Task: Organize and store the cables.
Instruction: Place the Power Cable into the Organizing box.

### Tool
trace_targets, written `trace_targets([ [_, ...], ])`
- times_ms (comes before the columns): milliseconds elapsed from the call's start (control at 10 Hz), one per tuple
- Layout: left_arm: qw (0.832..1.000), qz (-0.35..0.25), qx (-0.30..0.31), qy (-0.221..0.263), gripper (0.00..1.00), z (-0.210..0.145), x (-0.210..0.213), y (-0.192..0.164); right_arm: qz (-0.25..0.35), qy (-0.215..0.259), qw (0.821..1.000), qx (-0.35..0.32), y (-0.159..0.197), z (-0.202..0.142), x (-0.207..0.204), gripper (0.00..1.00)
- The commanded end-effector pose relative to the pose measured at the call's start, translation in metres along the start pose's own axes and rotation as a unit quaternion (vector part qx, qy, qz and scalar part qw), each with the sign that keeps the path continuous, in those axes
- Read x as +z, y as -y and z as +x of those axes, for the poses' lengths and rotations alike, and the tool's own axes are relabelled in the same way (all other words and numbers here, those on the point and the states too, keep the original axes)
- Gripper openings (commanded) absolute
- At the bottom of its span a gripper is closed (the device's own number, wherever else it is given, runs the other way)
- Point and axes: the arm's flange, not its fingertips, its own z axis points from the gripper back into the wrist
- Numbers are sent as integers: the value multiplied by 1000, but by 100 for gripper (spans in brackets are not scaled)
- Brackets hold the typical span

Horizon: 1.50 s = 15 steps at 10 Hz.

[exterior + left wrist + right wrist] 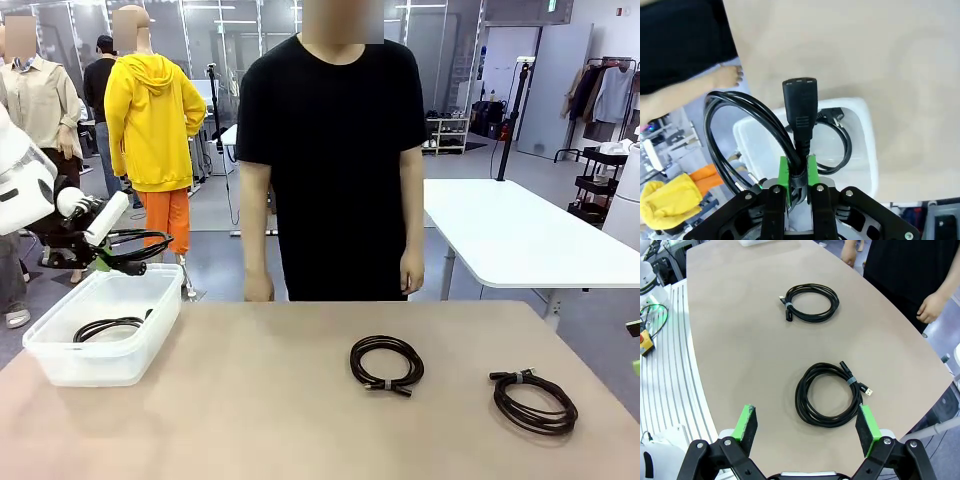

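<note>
Where the left hand (pixel 112 260) hangs mid-left in the front view, it pinches a looped cable (pixel 140 242) above the clear bin (pixel 90 365); a second coil (pixel 105 327) lies inside; a centre coil (pixel 387 362) and a right coil (pixel 534 402) rest on the counter (pixel 260 410), well apart from it; left wrist view: green pads (pixel 783 175) clamp that cable just under its plug (pixel 801 107); right wrist view: the right hand (pixel 807 427) is spread wide; the right coil (pixel 827 395) shows between its fingertips, the centre coil (pixel 810 302) farther up.
</note>
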Motion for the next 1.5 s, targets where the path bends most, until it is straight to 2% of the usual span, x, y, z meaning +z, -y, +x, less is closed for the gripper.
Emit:
trace_targets([
  [0, 1000, -15, 23, -5, 16, -15, -20, -16, -1, 7, 1000, -7, 1, 2, 1, 100],
  [100, 999, -28, 35, -11, 16, -23, -30, -20, -1, 7, 1000, -7, 1, 2, 1, 100],
  [300, 998, -36, 47, 15, 16, -27, -40, -24, -1, 7, 1000, -7, 1, 2, 1, 100],
  [400, 999, -35, 29, -10, 16, -27, -38, -7, -1, 7, 1000, -7, 1, 2, 1, 100],
  [800, 999, -28, 38, -17, 16, -28, -47, -15, -1, 7, 1000, -7, 1, 2, 1, 100],
  [1200, 993, -43, 109, -18, 16, -67, -97, -16, -1, 7, 1000, -7, 1, 2, 1, 100],
  [1400, 986, -49, 148, -65, 16, -84, -132, -19, -1, 7, 1000, -7, 1, 2, 1, 100],
])
